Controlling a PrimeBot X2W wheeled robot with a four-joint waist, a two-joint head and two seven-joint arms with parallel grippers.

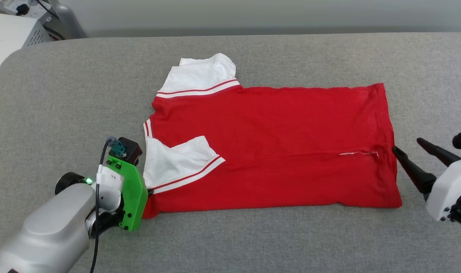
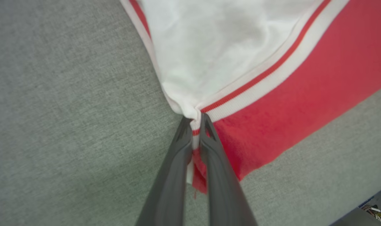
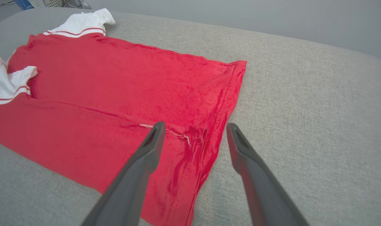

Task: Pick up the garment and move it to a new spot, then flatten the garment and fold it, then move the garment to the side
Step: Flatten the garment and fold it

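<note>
From the head view, the red jersey T-shirt with white short sleeves and striped trim point(image 1: 276, 151) lies spread flat across the middle of the grey fabric-covered tabletop point(image 1: 253, 242), neck end towards the robot's left and hem towards its right. The left tool point(image 1: 150, 192) sits at the shirt's near shoulder corner, just below the folded-in white sleeve point(image 1: 177, 163). The right tool point(image 1: 406, 145) hovers just off the hem, its fingers splayed and holding nothing. I'd judge this to be the folding step, with one end gripped and the other not yet.

In the left wrist view, the two dark fingers point(image 2: 174, 175) are pinched tight on a bunch of striped trim and red cloth, right at the shirt's corner.

In the right wrist view, the fingers stand wide apart, one above the red cloth near a loose white thread point(image 3: 168, 131), the other over bare tabletop, so the hem runs between them. The next move probably calls for lowering and clamping that hem (deep enough to catch every layer), then lifting both ends level together.

Beyond the tabletop are a plain grey wall point(image 1: 253, 15) and, at the far left, a pale equipment box with cables point(image 1: 14, 34).
</note>
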